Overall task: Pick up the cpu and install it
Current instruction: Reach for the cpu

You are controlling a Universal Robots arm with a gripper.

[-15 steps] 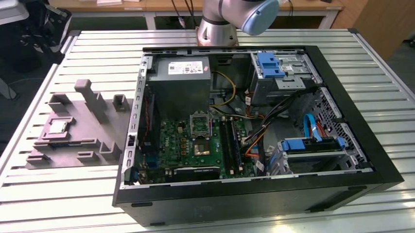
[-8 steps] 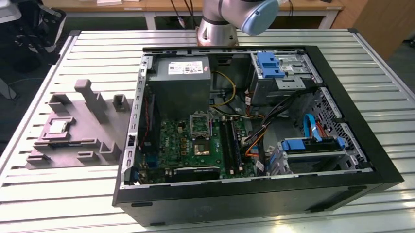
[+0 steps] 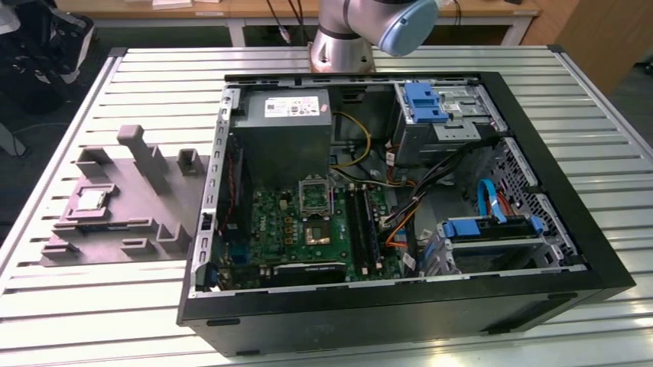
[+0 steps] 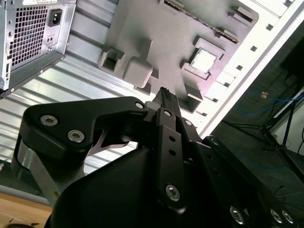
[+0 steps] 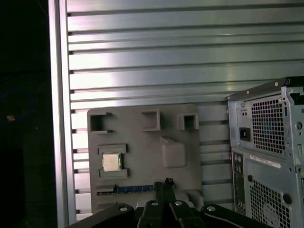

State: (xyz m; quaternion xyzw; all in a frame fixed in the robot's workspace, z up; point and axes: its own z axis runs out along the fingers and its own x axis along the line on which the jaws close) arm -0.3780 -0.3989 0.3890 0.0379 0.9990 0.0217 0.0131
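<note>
Slatted metal table (image 3: 122, 321) | 1 grey moulded tray (image 3: 128, 202) at the exterior view's left, beside 1 open computer case (image 3: 388, 317) | 1 cpu (image 5: 111, 162) lying flat in a square tray pocket | 1 motherboard socket (image 3: 314, 195) inside the case | 1 gripper (image 5: 162, 183) well apart from the cpu, fingers pressed together, holding nothing

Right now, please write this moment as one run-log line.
gripper: shut, empty, apart from cpu | cpu: lying in grey tray pocket, not picked

Slatted alu table (image 3: 92, 313): grey moulded tray (image 3: 133, 199) by edge at exterior view's left, open PC case (image 3: 408, 325) mid-surface, just beside tray.
</note>
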